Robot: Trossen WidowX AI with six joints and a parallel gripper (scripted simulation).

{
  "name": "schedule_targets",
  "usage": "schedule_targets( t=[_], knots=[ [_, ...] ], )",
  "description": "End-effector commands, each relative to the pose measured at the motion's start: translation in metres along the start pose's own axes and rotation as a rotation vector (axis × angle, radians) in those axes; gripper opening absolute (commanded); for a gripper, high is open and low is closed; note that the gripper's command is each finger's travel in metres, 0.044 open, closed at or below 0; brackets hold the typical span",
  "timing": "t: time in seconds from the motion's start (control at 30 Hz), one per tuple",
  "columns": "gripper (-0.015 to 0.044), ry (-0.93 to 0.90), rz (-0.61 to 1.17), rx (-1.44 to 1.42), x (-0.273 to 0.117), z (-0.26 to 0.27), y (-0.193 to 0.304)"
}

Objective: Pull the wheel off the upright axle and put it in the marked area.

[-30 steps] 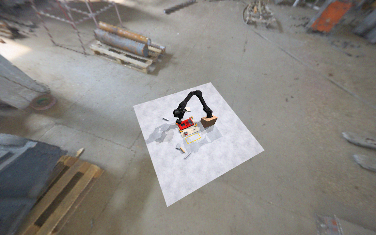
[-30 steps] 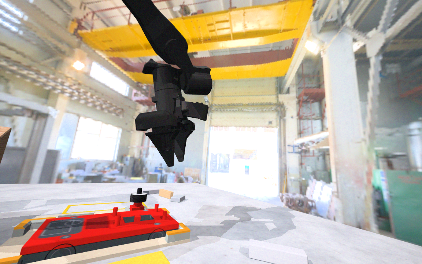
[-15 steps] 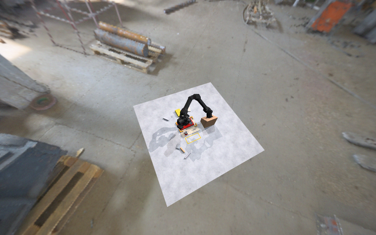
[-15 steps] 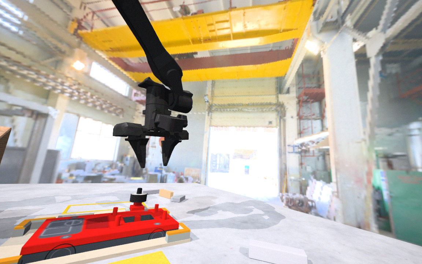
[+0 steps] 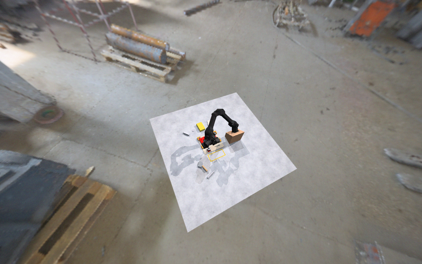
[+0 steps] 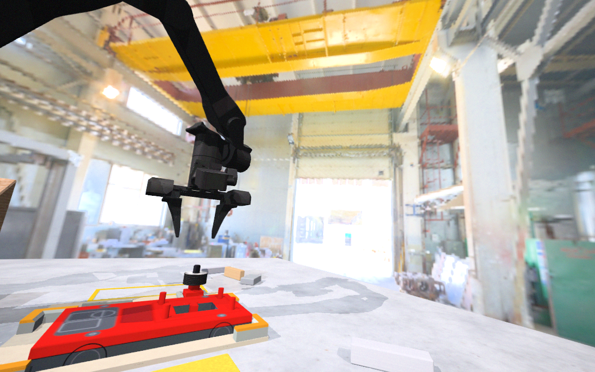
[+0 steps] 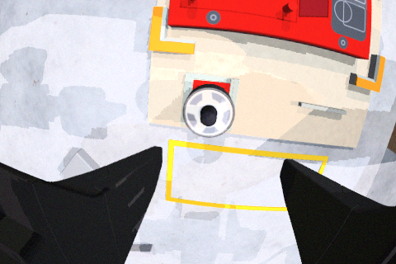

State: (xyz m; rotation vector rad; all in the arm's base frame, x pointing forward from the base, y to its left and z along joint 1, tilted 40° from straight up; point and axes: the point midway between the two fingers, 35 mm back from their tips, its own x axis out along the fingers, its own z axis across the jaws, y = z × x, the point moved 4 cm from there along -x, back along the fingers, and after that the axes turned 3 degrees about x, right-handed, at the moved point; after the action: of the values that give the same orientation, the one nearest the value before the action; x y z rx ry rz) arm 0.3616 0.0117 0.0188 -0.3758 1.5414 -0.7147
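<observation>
Well above the small grey ribbed wheel (image 6: 194, 277) on its upright axle, the black claw (image 6: 195, 234) hangs apart, empty; descend centred, straddling the rim evenly before closing.

Wheel (image 7: 209, 114) on axle, apparently seated; yellow-outlined area (image 7: 244, 178) just beside; fingers apart, empty.

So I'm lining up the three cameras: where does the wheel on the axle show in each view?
Top: the wheel is a tiny pale dot below the red car, just above the yellow outline.
Exterior: lower centre, a dark disc on its axle behind the red car.
Wrist: centre, a white ring above the open pincer.
Shared landmark: the yellow marked area beside it.
</observation>
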Motion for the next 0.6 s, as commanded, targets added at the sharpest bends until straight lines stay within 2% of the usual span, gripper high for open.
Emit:
schedule_targets(
  t=[0.0, 0.3, 0.57],
  knots=[
    [0.03, 0.004, 0.001, 0.018, 0.001, 0.003, -0.001],
    [0.03, 0.004, 0.0, 0.018, 0.006, 0.012, -0.006],
    [0.03, 0.003, -0.001, 0.018, 0.05, 0.011, -0.005]
  ],
)
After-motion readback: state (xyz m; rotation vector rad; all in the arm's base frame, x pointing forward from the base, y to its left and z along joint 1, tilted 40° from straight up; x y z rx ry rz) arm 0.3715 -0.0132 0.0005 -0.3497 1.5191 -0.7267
